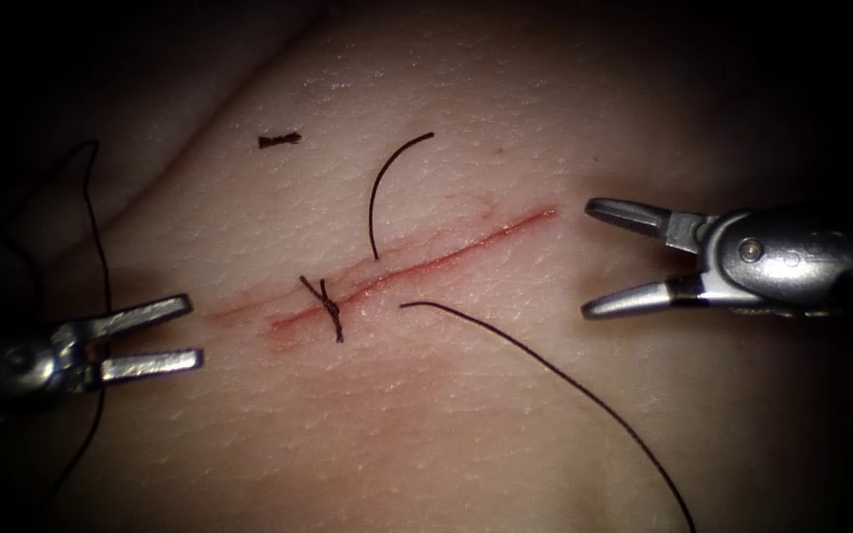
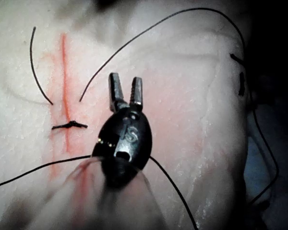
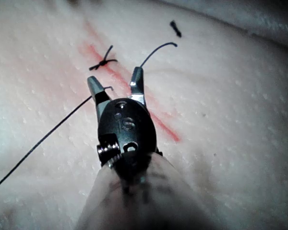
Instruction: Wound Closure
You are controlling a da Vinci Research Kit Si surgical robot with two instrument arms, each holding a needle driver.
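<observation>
The cut [image 1: 417,265] runs slantwise across the tissue [image 1: 505,434], with one tied knot [image 1: 329,307] near its left part. To the right of the knot a second pass of thread crosses under the cut. Its short curved end [image 1: 379,188] rises on the far side, and its long strand [image 1: 565,380] trails to the near right. My left tool [image 1: 194,331] hovers off the cut's left end, jaws open and holding nothing. Beyond the right end, the right tool [image 1: 588,259] gapes wide, also holding nothing. The wrist views give the left tool [image 2: 126,79], right tool [image 3: 114,75] and knot [image 2: 71,125] [image 3: 103,62].
A small cut piece of thread [image 1: 278,140] lies on the tissue far from the cut. Another length of thread [image 1: 103,257] hangs down the dark left side and passes behind the left tool. Red fluid [image 1: 293,321] stains the cut around the knot.
</observation>
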